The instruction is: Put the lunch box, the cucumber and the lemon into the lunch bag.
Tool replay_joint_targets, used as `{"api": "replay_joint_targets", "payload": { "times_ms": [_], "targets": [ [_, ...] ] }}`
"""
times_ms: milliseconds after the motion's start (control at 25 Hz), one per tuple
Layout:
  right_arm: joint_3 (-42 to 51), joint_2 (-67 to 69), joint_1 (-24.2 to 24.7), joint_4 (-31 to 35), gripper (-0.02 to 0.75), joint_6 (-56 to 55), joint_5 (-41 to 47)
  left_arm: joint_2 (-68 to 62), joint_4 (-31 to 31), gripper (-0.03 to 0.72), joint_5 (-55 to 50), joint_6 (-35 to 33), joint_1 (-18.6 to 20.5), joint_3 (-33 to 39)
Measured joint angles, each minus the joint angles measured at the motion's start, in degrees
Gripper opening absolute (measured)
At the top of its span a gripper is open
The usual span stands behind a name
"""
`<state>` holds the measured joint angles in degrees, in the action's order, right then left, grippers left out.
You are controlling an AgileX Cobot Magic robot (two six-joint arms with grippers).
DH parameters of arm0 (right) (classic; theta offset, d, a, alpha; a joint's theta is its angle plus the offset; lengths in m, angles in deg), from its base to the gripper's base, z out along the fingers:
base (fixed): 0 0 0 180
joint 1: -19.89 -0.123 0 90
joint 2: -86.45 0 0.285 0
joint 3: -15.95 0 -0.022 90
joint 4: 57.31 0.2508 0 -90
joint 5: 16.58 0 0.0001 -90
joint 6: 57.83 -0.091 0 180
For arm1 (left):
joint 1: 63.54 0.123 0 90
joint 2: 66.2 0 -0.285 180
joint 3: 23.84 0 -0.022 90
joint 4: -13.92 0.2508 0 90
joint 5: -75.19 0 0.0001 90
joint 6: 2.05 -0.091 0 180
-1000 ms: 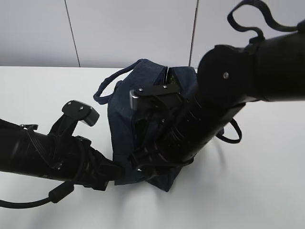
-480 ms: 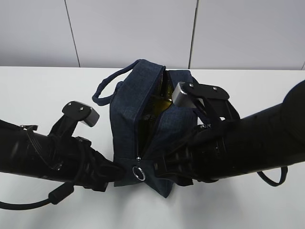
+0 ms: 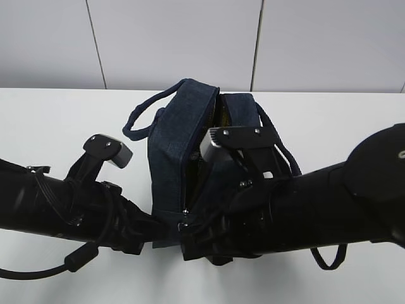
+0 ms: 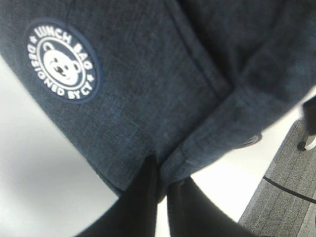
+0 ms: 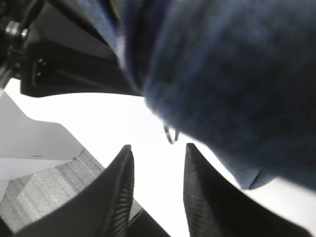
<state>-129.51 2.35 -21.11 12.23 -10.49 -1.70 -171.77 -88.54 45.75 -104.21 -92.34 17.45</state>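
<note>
Left wrist view shows the left hand [image 4: 159, 190] pressed together on a corner fold of the dark navy fabric lunch bag [image 4: 148, 84], below its round white bear logo [image 4: 62, 60]. On the white worktop [image 3: 57, 120] the bag stands upright near the middle, its top zipper parted. The right hand [image 5: 155, 170] is spread, fingers apart just beneath the small metal ring pull [image 5: 170, 133], not touching it.
</note>
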Motion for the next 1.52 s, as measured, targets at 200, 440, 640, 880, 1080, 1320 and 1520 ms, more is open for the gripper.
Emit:
{"api": "replay_joint_targets", "payload": {
  "times_ms": [200, 440, 640, 880, 1080, 1320, 1520],
  "targets": [
    [0.0, 3.6, 0.0, 5.4, 0.254, 7.4, -0.9, 0.0, 0.0, -0.007, 0.0, 0.0, 0.0, 0.0],
    [0.0, 5.5, 0.0, 17.3, 0.254, 20.2, -2.1, 0.0, 0.0, -0.007, 0.0, 0.0, 0.0, 0.0],
    [0.0, 6.6, 0.0, 30.0, 0.254, 34.2, -1.7, 0.0, 0.0, -0.007, 0.0, 0.0, 0.0, 0.0],
    [0.0, 7.5, 0.0, 34.6, 0.23, 40.1, -1.4, 0.0, 0.0, -0.007, 0.0, 0.0, 0.0, 0.0],
    [-0.1, 8.3, 0.0, 34.7, 0.213, 41.8, -1.4, 0.0, 0.0, -0.007, 0.0, 0.0, 0.0, 0.0],
    [-2.8, 10.3, 0.0, 34.8, 0.211, 42.5, -1.7, 0.0, 0.0, -0.007, 0.0, 0.0, 0.0, 0.0],
    [-4.1, 11.7, -0.1, 34.8, 0.211, 42.5, -1.7, 0.0, 0.1, -0.007, 0.0, 0.0, 0.0, 0.0]
  ]
}}
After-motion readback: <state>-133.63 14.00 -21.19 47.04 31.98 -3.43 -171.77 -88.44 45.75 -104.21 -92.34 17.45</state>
